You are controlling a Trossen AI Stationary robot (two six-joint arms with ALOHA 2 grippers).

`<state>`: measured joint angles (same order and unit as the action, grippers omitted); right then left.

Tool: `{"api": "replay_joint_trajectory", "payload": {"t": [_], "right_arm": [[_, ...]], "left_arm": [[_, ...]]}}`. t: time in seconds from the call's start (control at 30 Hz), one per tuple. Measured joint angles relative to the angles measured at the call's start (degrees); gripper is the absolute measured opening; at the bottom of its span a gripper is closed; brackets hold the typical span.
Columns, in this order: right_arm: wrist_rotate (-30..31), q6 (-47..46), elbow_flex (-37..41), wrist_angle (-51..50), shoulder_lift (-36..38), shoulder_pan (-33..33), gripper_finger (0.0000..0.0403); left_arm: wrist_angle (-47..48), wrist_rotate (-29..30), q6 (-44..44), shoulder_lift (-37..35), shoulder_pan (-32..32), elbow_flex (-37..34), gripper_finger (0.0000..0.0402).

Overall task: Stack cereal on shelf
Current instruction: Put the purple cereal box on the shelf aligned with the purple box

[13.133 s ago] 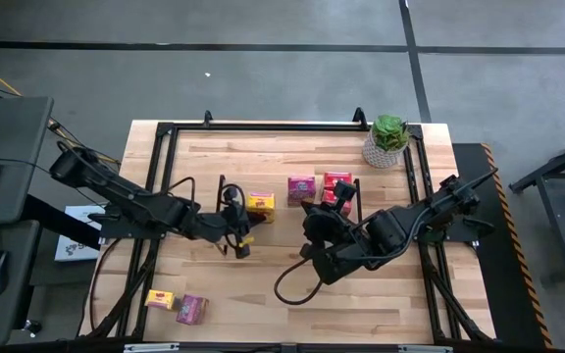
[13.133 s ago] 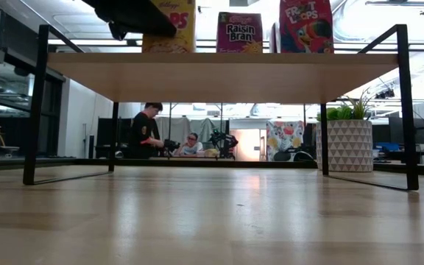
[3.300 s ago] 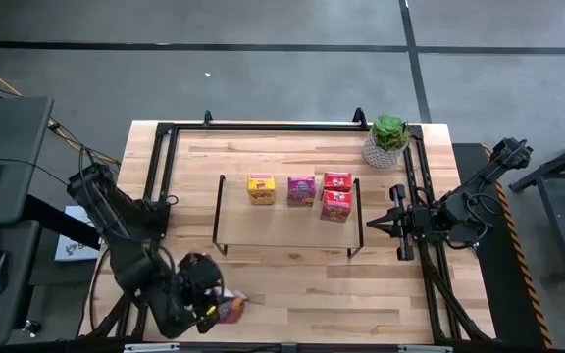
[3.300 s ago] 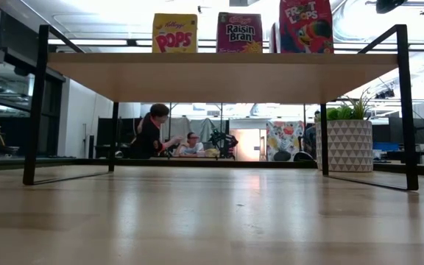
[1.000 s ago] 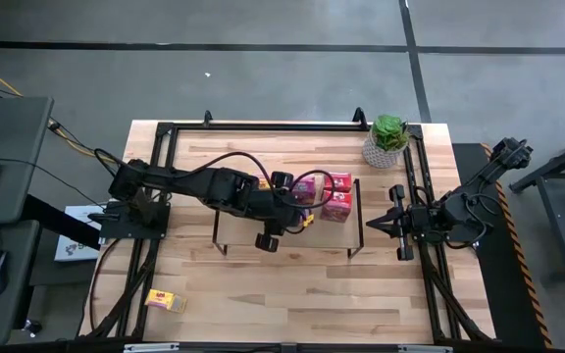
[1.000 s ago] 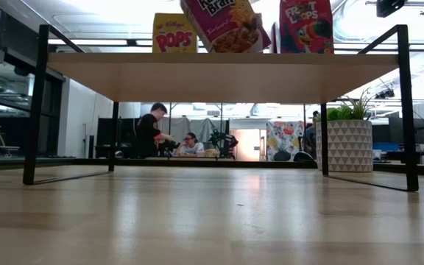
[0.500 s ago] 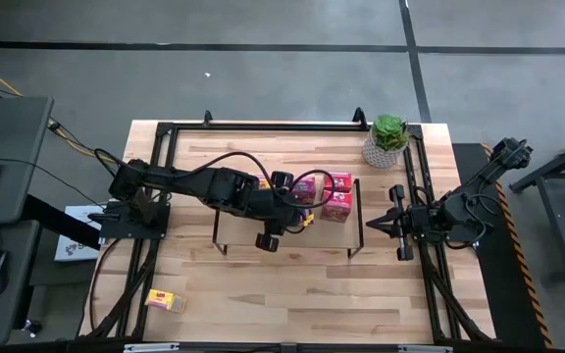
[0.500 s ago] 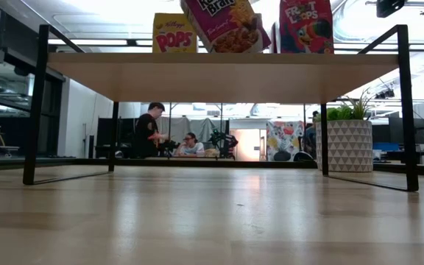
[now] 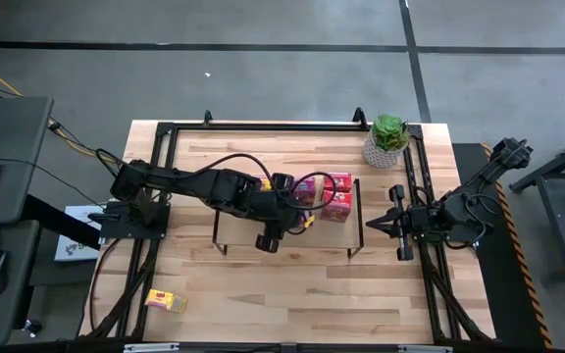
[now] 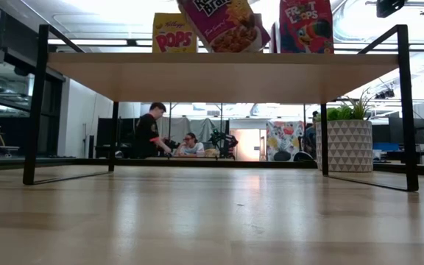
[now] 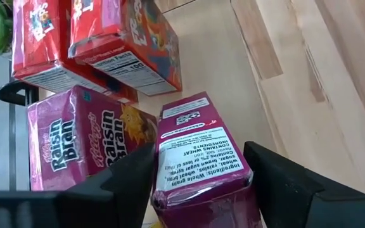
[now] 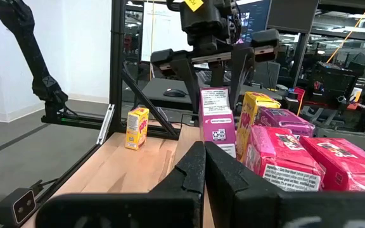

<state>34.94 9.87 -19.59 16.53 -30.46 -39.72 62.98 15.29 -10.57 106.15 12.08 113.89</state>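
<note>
The shelf (image 9: pixel 312 240) (image 10: pixel 219 73) carries a yellow cereal box (image 10: pixel 174 35), a magenta one (image 11: pixel 81 145) and two red ones (image 11: pixel 125 44) (image 11: pixel 40 44). Another magenta box (image 11: pixel 198 158) (image 10: pixel 223 22) stands tilted at the shelf's near side, its top toward the table's left. My left gripper (image 9: pixel 300 204) (image 11: pixel 198 168) is open above the shelf, one finger on each side of that box's upper end. My right gripper (image 9: pixel 379 224) (image 12: pixel 203 152) waits shut at the table's right side. One yellow box (image 9: pixel 162 300) lies on the table at the near left. My left gripper comes slanting down from the table's left, with a finger (image 12: pixel 185 79) facing the tilted magenta box's front and the other facing its back, near the top (image 12: pixel 217 95). Whether either finger still touches it, I cannot tell. The box's lower corner (image 10: pixel 223 50) is at the shelf board.
A potted green plant (image 9: pixel 388 139) stands at the far right corner. A black frame (image 9: pixel 263 126) runs around the tabletop. People sit in the room beyond the table (image 10: pixel 149 132). Bare wood lies between the shelf and the near edge.
The magenta box between my left gripper's fingers has tipped a little further toward the table's left, its lower corner staying at the shelf board. My right arm has kept still for the last second, while my left arm is still moving slowly.
</note>
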Motion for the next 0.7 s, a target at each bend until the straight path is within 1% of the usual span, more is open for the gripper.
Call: {"api": "replay_joint_trajectory", "payload": {"t": [0.4,0.7], "right_arm": [[0.0,0.0,0.0,0.0,0.0,0.0,0.0000],[0.0,0.0,0.0,0.0,0.0,0.0,0.0000]], "left_arm": [[-4.5,0.2,-1.3,0.0,-0.1,0.0,0.0233],[-8.1,0.2,-3.5,0.3,-1.3,0.0,0.0232]]}}
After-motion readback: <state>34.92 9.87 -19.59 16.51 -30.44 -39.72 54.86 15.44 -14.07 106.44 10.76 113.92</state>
